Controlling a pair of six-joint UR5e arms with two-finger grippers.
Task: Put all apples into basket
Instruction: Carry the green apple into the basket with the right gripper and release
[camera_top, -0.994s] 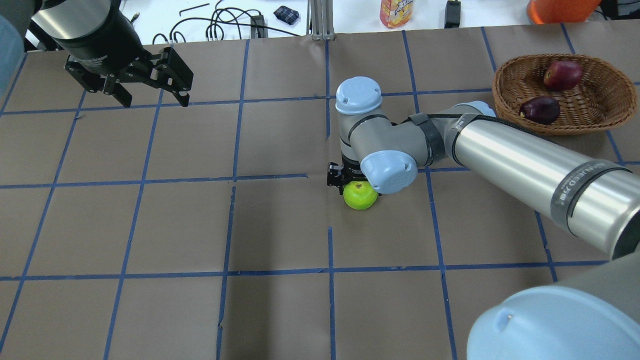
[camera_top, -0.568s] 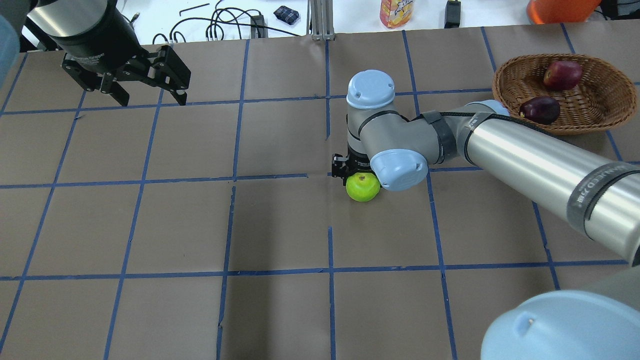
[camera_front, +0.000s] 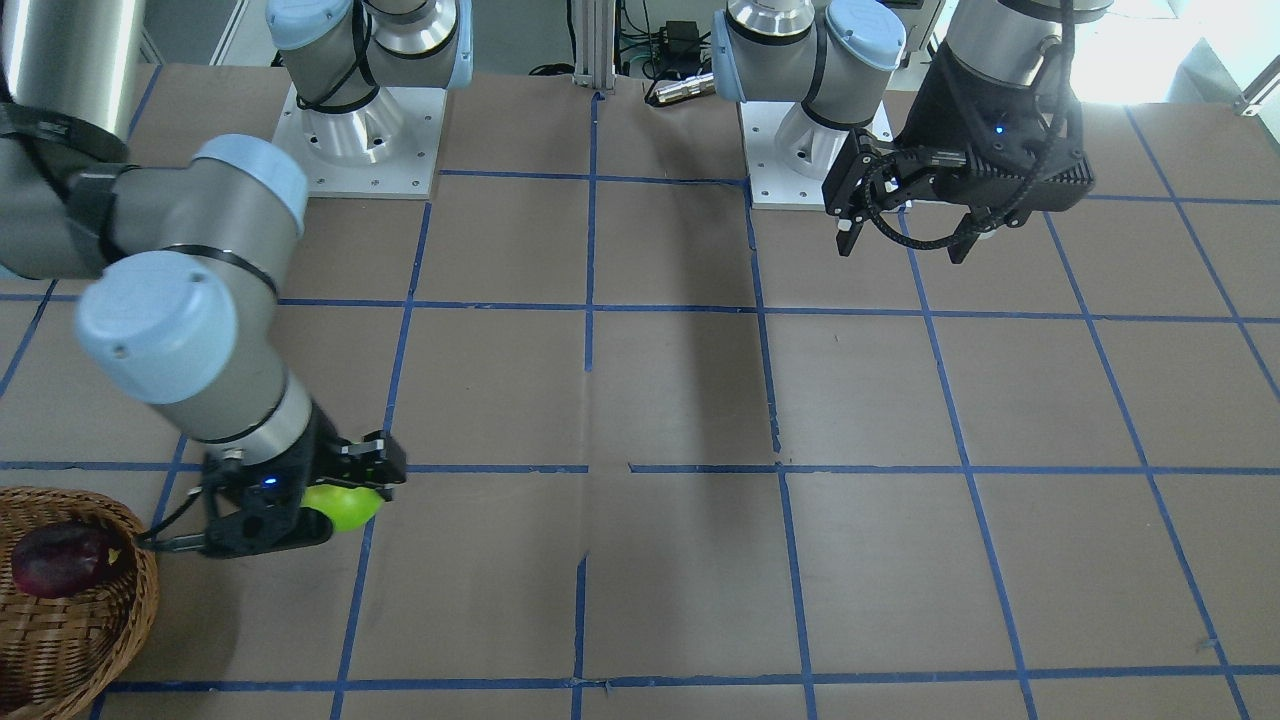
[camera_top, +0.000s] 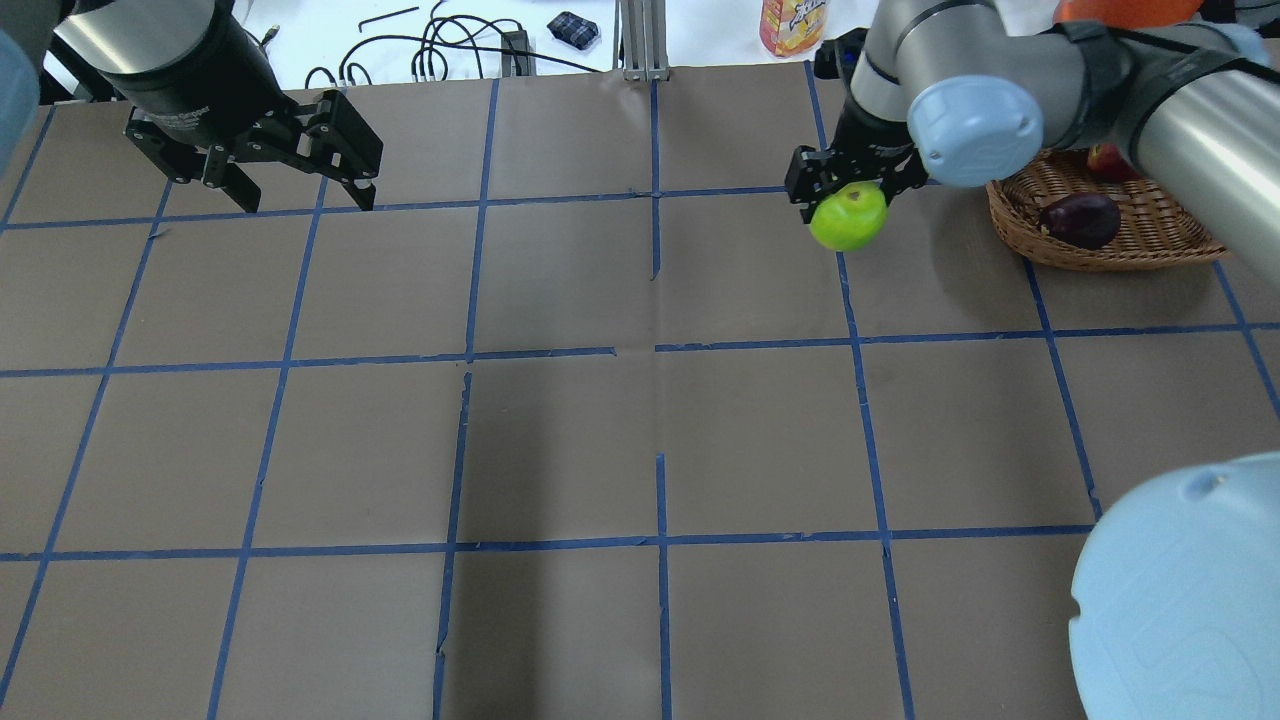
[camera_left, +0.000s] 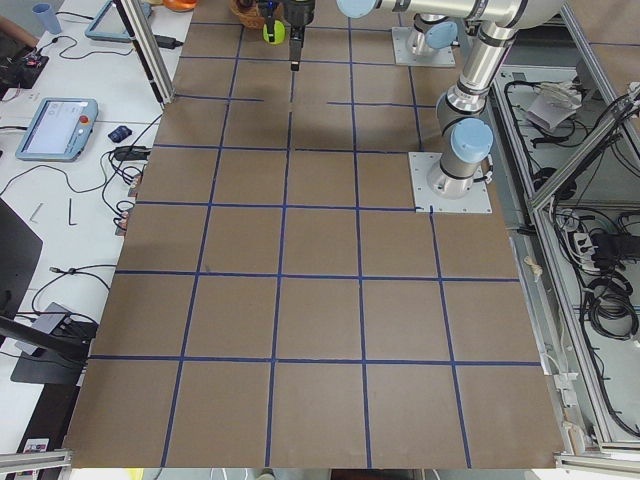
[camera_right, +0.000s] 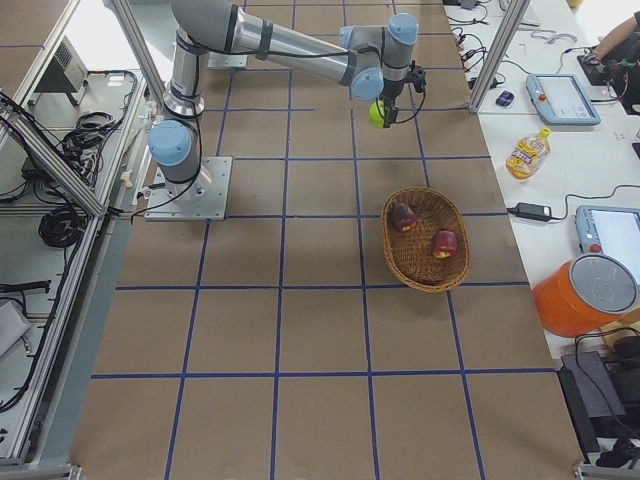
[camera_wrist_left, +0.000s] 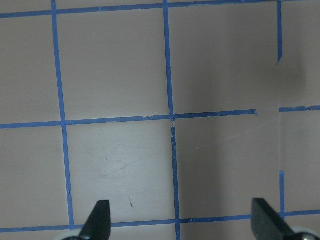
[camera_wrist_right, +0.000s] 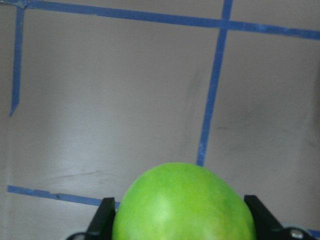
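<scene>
Rightward and up from mid-table goes the round lime-green apple (camera_top: 848, 216)! Far left, the black left gripper (camera_top: 308, 200) hangs empty, fingers spread. The right gripper (camera_top: 850, 196) pinches the apple aloft, just left of the round light-brown wicker basket (camera_top: 1120, 250) holding the dark maroon apple (camera_top: 1080, 220) and red apple (camera_top: 1104, 160). The basket lies rightward of those fingers; the rim comes next.

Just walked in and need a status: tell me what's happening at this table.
The right gripper is shut on the green apple, holding it above the table beside the wicker basket, not yet over it. The dark apple and the red apple already lie in the basket. The left gripper hangs open across the table, holding nothing.
</scene>
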